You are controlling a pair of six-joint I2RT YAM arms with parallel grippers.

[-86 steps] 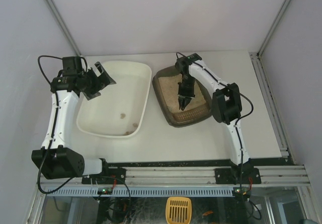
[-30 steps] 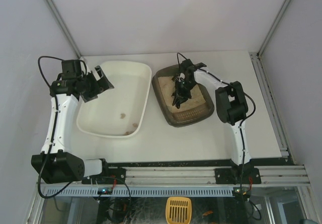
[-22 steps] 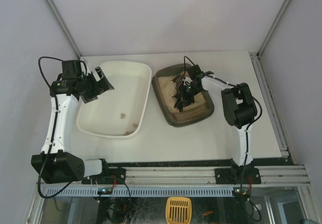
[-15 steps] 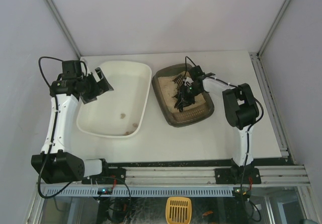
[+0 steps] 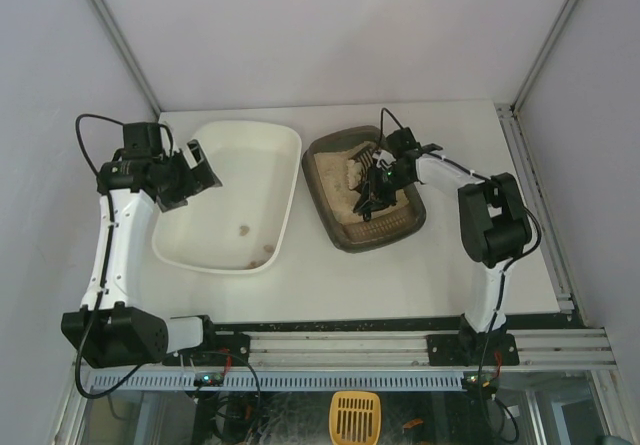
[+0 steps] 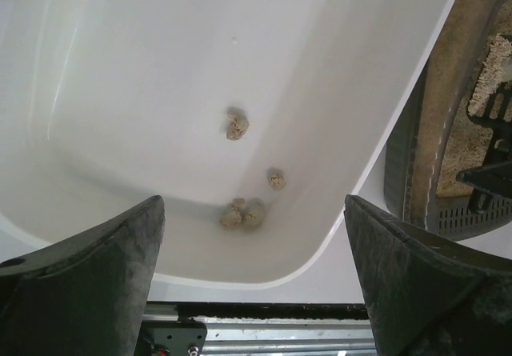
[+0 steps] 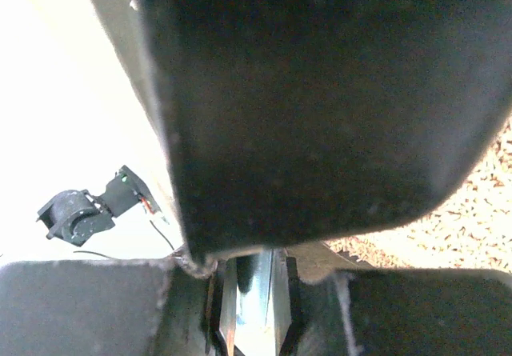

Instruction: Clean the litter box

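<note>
The litter box (image 5: 332, 231), a dark grey-brown tray with beige litter (image 5: 352, 173), sits right of centre; its rim (image 6: 416, 144) also shows at the right of the left wrist view. My right gripper (image 5: 388, 168) is low inside it, shut on the handle of a black slotted scoop (image 5: 368, 201) that rests in the litter. In the right wrist view the dark scoop (image 7: 320, 92) fills most of the frame, its handle pinched at my right gripper (image 7: 256, 280), with litter (image 7: 472, 216) to the right. My left gripper (image 5: 196, 172) hangs open over the white tray, its jaws wide apart (image 6: 254, 206).
A glossy white tray (image 5: 291, 177) lies left of the litter box, with a few beige clumps (image 6: 237, 124) on its floor (image 5: 243, 230). The metal rail (image 5: 340, 345) runs along the table's near edge. A yellow scoop-like item (image 5: 355, 415) lies below the table.
My right arm's elbow has swung out to the right and the scoop has barely shifted within the litter box. The left gripper has barely moved, still open.
</note>
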